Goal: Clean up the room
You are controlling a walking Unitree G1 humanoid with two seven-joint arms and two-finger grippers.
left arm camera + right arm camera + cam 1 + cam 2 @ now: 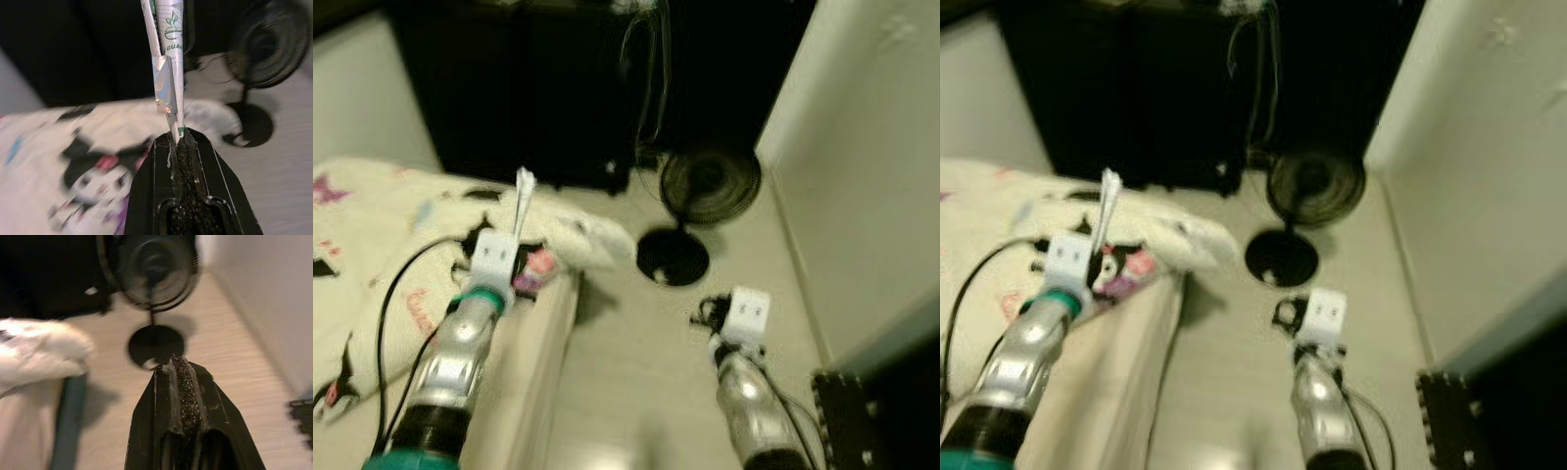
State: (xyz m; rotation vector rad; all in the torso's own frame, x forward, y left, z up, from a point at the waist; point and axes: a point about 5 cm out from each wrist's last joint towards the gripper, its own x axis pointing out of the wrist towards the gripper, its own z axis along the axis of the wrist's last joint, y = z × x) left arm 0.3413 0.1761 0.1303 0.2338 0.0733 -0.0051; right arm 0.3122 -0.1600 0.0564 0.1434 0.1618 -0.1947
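left gripper (178, 139): raised over the corner of the bed, fingers pinched together on a thin white paper wrapper (168, 58) that stands up out of the tips.
wrapper: long, narrow, creased, with a silvery folded patch partway up; green leaf emblem and green letters reading "guar", the rest cut off by the fold. in the left eye view it shows as a pale sliver (522, 201) above the wrist.
right gripper (182, 374): held high over bare floor, fingers pressed together with nothing between them; its tips point toward the fan base.
bed (372, 255): on the robot's left, covered by a cream blanket (401, 225) printed with black and pink cartoon figures; pink writing on it is too blurred to read. the blanket's corner hangs past the mattress edge, near the fan base.
fan (710, 184): black, round grille, on a round black base (673, 257), standing on the floor ahead between the bed corner and the wall.
floor (636, 382): pale wood planks, an open strip between the bed edge and the light wall (862, 176) on the right.
dark furniture (519, 88): along the far side, cables hanging beside it.
black object (847, 411): at the lower right by the wall, too blurred to identify.
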